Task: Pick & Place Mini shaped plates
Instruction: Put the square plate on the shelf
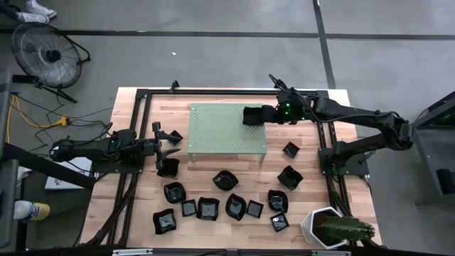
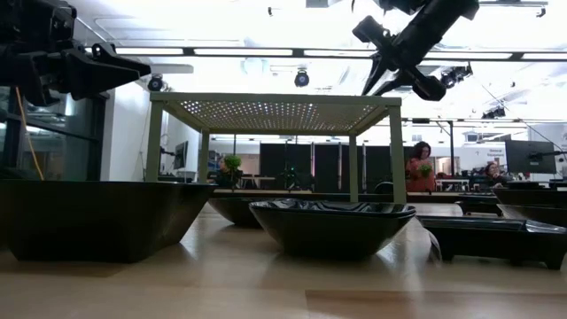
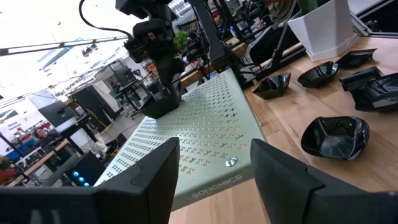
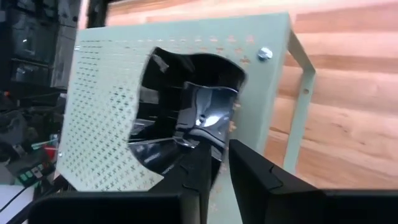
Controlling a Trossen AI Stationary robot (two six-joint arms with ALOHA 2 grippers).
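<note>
A black mini plate [image 4: 186,106] lies on the far right part of the green perforated shelf [image 1: 220,131]. My right gripper [image 4: 221,158] slants down at it from the table's right side, fingers a narrow gap apart at the plate's near rim. Several more black mini plates [image 1: 226,180] rest bottom-down on the wooden table in front of the shelf. At the table's left side my left gripper [image 1: 170,142] points level at the shelf, open, with nothing between its fingers [image 3: 155,177]. My right gripper has its fingertips [image 4: 202,162] at the mini plate's near rim [image 4: 186,140], coming slanting down from the table's right. A slim gap shows between the fingers, and I cannot tell whether they touch the rim. The plate lies on the shelf top.
A white hexagonal pot [image 1: 321,224] with a cactus stands at the near right corner. A black plate [image 1: 168,168] lies close under my left gripper. Black frame rails [image 1: 135,128] run along both table sides. Bare wood lies between the shelf and the plates.
</note>
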